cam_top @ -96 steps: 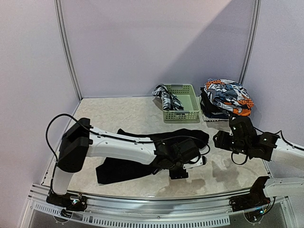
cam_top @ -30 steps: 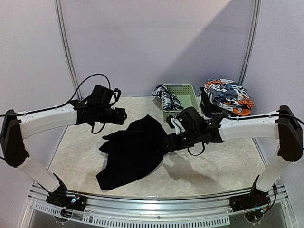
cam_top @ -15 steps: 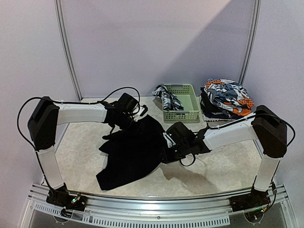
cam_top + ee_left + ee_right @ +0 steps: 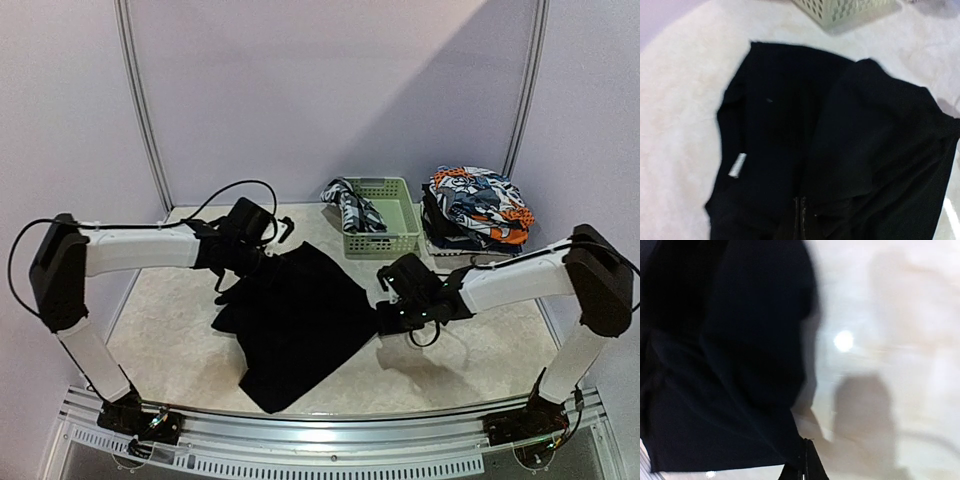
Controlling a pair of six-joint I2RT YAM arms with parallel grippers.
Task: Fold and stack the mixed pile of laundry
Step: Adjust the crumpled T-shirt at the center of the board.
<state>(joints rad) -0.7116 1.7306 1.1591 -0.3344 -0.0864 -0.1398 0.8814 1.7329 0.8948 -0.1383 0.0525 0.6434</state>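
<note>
Left side: left gripper (image 4: 262, 263) is pinched shut on the far left corner of the large plain black cloth (image 4: 295, 320). Left wrist view confirms it: fingertips (image 4: 801, 220) closed together with black fabric bunched around them. Half a second back these jaws were part open at the same corner.

Centre: the cloth lies on the pale speckled table (image 4: 180, 330), now drawn out into a flatter, wider diamond. Its near corner has shifted rightward along the front edge. A small white label (image 4: 737, 165) shows on the left half. One fold ridge remains across the middle.

Right side: right gripper (image 4: 383, 317) is also clamped on the cloth's right corner, closed fingertips (image 4: 805, 462) on the fabric edge; it too was part open a moment ago.

Judgement: both corners are secured and the spreading pull is under way; the fold itself is not yet started.

Beyond, untouched: black-and-white checked shirt (image 4: 346, 206) draped over the pale green slotted plastic basket (image 4: 385, 240), and the orange-blue-white printed pieces (image 4: 478, 203) heaped far right.
</note>
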